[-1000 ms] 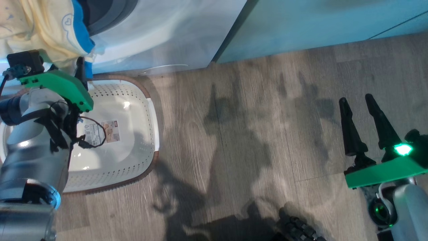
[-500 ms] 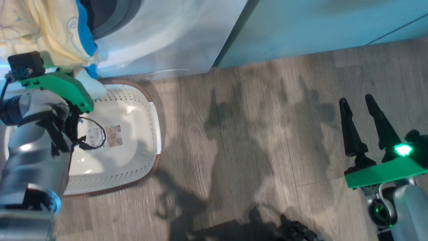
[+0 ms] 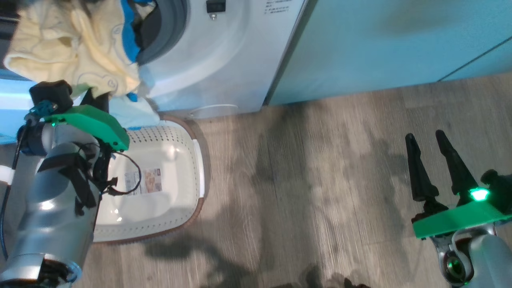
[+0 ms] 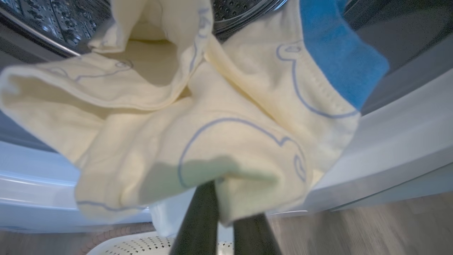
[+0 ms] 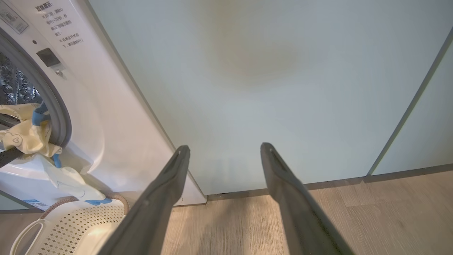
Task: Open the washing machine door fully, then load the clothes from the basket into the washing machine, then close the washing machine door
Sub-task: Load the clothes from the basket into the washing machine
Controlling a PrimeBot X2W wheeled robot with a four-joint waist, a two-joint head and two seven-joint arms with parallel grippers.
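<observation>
Broadly, the washing machine (image 3: 224,60) takes up the far left with its opening uncovered, teal cabinet panels (image 3: 380,44) to its right and wooden floor (image 3: 320,180) in front. The basket (image 3: 178,160) sits on the floor just near of the machine, its bottom bare but for a label sticker (image 3: 144,181). The clothes (image 3: 76,52) are bunched at the lower lip of the opening, draped across the grey rim (image 3: 168,32) rather than lying inside the drum (image 4: 42,17). The left gripper (image 4: 223,216) is clamped on a low fold of them, fingers almost together. The right gripper (image 3: 424,138) hangs at the near right, well apart, fingers spread wide around nothing. The risk, as I judge it, is the pale trailing piece (image 5: 70,180). It hangs from the lip down to the basket's far rim and does not look caught in the pinch. A push inward could leave it behind, let it slide back into the basket, or leave it across the rim where the door would trap it. The pinch also takes a thin fold, which might pull free. The right wrist view gives that trailing piece side-on and plain, while the head view has it half behind the left arm. The left wrist view gives the pinch, the bear outlines and the drum's perforations, and the head view lays out the bare basket.
</observation>
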